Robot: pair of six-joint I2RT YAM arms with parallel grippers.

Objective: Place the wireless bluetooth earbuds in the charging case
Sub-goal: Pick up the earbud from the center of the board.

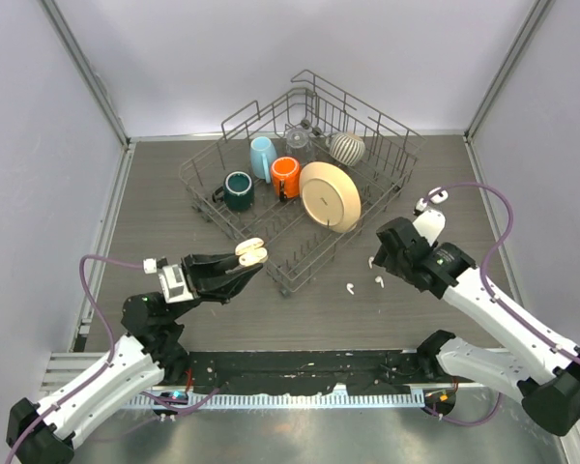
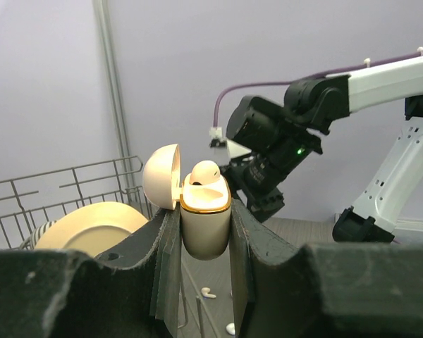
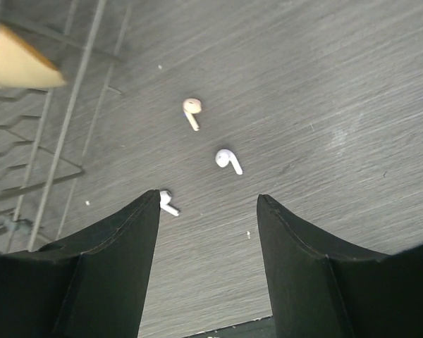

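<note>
My left gripper [image 1: 244, 259] is shut on the cream charging case [image 1: 250, 254] and holds it above the table. In the left wrist view the case [image 2: 205, 224] stands upright between the fingers with its lid [image 2: 161, 176] swung open, and one earbud [image 2: 206, 172] sits in it. Three white earbuds lie on the table: one [image 3: 191, 110] far, one [image 3: 228, 160] in the middle, and one [image 3: 166, 203] partly hidden by my right gripper's left fingertip. The top view shows all three of them [image 1: 351, 288] [image 1: 380, 281]. My right gripper [image 3: 209, 199] is open and empty, just above them [image 1: 385, 254].
A wire dish rack [image 1: 202, 184] stands at the back centre, holding a teal mug [image 1: 239, 190], an orange mug [image 1: 286, 177], a light blue cup [image 1: 262, 155] and a cream plate [image 1: 331, 196]. Its near corner is close to the case and the earbuds.
</note>
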